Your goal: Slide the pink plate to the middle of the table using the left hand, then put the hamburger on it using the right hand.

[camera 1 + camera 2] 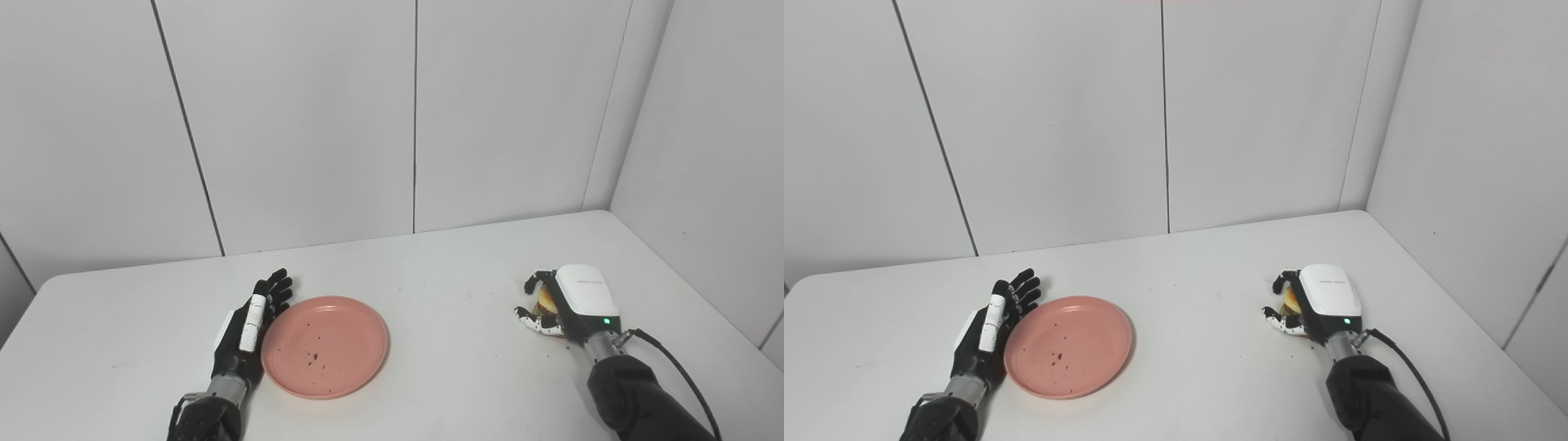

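Observation:
A pink plate (325, 346) lies flat on the white table, left of the middle, with small dark crumbs on it. My left hand (248, 324) stands edge-on against the plate's left rim, open, fingers stretched away from me. At the right, my right hand (566, 301) is curled around the hamburger (544, 300), of which only a sliver of tan bun shows between the fingers and the thumb. The hamburger rests at table level, well to the right of the plate.
The white table (441, 288) is bounded by grey wall panels behind and a side wall at the right. A black cable (680, 367) runs from the right wrist.

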